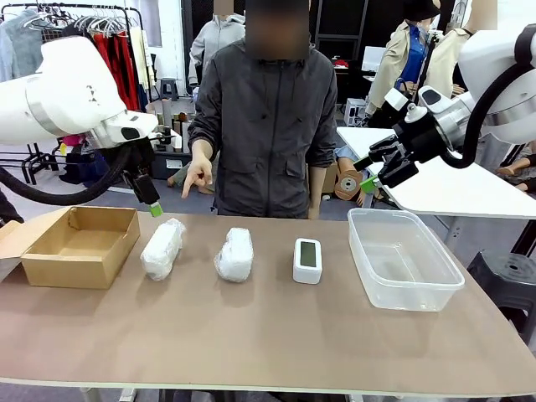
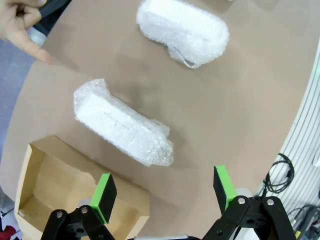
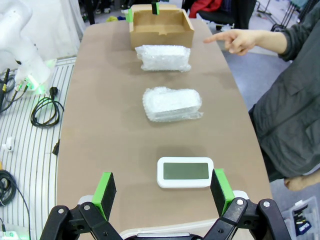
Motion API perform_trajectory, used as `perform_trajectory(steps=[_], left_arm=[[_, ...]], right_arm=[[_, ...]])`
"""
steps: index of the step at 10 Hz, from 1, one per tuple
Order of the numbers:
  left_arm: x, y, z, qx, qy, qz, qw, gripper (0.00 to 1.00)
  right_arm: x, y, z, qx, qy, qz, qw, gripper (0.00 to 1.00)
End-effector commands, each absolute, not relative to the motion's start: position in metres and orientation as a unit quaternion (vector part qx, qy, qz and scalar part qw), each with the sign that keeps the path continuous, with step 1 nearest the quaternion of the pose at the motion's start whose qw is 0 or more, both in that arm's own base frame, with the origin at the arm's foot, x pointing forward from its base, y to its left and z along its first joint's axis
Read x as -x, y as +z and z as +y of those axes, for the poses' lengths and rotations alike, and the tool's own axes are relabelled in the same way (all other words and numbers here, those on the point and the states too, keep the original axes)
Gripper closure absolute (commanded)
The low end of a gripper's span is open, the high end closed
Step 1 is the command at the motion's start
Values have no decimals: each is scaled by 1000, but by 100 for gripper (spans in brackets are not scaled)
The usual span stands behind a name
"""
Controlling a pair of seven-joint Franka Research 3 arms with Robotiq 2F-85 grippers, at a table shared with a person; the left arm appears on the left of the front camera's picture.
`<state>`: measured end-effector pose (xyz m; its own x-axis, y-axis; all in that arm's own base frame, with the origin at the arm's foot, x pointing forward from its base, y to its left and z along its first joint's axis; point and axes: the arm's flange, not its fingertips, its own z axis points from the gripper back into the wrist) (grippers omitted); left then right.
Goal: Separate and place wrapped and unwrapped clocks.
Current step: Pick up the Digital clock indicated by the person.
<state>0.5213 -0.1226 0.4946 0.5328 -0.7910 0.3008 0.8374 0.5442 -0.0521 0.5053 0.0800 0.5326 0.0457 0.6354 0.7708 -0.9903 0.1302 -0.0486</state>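
Three clocks lie in a row on the brown table. Two are bundled in bubble wrap: a left bundle point(image 1: 162, 249) point(image 2: 122, 122) point(image 3: 164, 58) and a middle bundle point(image 1: 234, 254) point(image 2: 183, 31) point(image 3: 172, 104). The bare white clock point(image 1: 307, 260) point(image 3: 185, 172) with a grey-green screen lies to their right. My left gripper point(image 1: 153, 207) point(image 2: 165, 187) hangs open above the table beside the cardboard box, just short of the left bundle. High at the right, my right gripper point(image 1: 366, 174) point(image 3: 163, 186) is open and empty, angled toward the bare clock.
An open cardboard box point(image 1: 80, 244) point(image 2: 65, 185) point(image 3: 161, 25) sits at the table's left end. At the right end stands a clear plastic tub point(image 1: 402, 256). A person stands at the far side, one hand point(image 1: 198, 174) point(image 3: 239, 40) pointing down toward the left bundle.
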Motion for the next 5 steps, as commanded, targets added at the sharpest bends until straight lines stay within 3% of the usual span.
perform_trajectory(steps=[1, 5], left_arm=[[-523, 495, -115, 97, -463, -124, 872, 0], [-523, 495, -115, 97, -463, -124, 872, 0]], right_arm=[[-505, 535, 80, -264, 605, -338, 671, 0], [-505, 535, 80, -264, 605, -338, 671, 0]])
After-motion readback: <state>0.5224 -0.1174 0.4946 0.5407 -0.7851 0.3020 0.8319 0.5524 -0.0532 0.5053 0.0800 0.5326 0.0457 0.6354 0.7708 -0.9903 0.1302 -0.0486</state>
